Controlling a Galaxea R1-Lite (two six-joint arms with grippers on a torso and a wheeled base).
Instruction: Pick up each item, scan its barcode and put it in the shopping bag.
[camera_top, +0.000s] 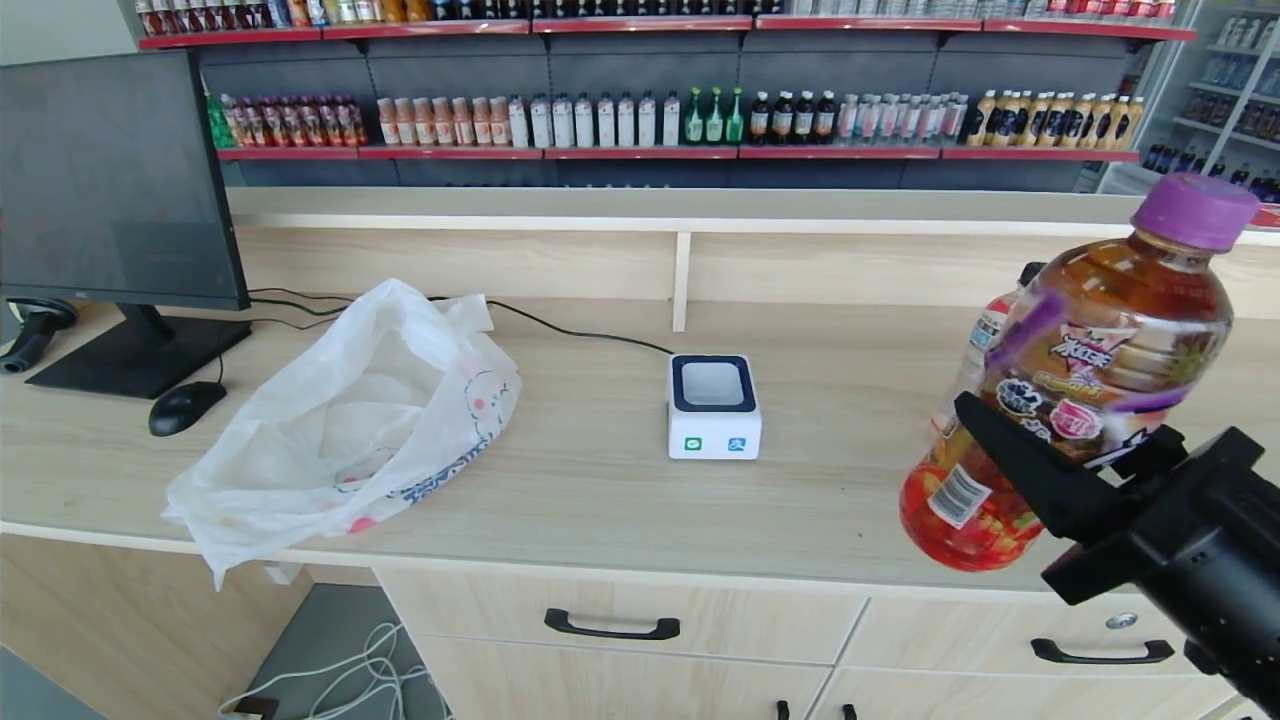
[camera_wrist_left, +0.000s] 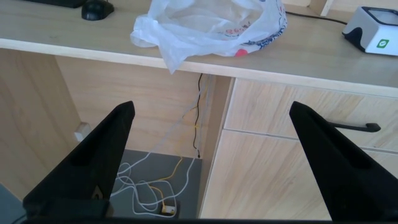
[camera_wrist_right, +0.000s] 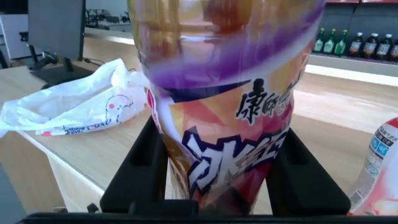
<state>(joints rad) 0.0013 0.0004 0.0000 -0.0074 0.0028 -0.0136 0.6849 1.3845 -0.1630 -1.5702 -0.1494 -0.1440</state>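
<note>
Head view: btl (camera_top: 1100, 340) w/ barcode (camera_top: 957, 495)

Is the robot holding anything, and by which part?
The right end effector grips the purple-capped drink bottle around its labelled middle; the left end effector holds nothing.

Large characters and a barcode (camera_top: 957, 495) are printed on the bottle (camera_top: 1100, 330). Two icons (camera_top: 694, 444) are shown on the scanner (camera_top: 713, 420).

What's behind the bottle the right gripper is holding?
A second bottle with a white label, on the counter. The held bottle in the right gripper covers most of it.
</note>
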